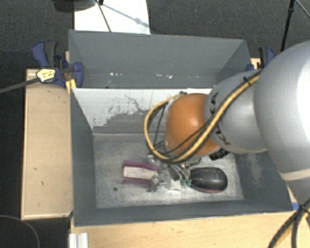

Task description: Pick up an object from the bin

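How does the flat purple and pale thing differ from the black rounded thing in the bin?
The flat purple and pale oblong thing is long, low and straight-edged; the black rounded oval thing is domed and smooth. In the view, the purple one lies left of the hand, the black one right of it. Both rest on the floor of the grey metal bin, close to the hand.

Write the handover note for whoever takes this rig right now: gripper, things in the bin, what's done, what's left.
The gripper is down at the floor of the bin, front middle, under the orange wrist cover. Whether it grips anything cannot be told.
Things: a purple and white flat thing lies just left of it, its right end at the gripper; a black rounded thing, like a computer mouse, lies just right.
Done: arm is in the bin.
Left: nothing is lifted yet; secure one thing and raise it out.
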### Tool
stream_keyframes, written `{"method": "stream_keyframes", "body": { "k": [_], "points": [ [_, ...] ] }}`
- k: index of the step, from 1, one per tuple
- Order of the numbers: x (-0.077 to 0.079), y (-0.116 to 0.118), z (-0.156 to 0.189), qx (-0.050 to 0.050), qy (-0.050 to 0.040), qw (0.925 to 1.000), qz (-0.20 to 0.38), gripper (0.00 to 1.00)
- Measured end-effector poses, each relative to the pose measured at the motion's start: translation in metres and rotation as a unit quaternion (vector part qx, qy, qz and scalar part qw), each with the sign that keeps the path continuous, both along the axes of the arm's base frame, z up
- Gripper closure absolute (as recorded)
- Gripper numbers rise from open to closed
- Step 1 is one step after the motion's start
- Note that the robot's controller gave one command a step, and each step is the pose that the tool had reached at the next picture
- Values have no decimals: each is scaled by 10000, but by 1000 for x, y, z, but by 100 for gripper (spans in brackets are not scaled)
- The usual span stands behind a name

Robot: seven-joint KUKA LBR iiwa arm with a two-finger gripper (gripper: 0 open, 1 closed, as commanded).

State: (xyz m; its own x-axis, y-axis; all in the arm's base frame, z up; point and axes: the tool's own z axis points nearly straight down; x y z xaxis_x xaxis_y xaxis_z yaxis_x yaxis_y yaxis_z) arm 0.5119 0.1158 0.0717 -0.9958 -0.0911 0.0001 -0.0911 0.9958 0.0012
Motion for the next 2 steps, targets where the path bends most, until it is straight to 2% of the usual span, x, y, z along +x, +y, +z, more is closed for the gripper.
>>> {"method": "stream_keyframes", "body": {
  "k": [1,2],
  "points": [
    [-3,-31,0,5,-18,9994,331,100],
    [12,-42,162,-8,-43,9878,1554,100]
  ]
}}
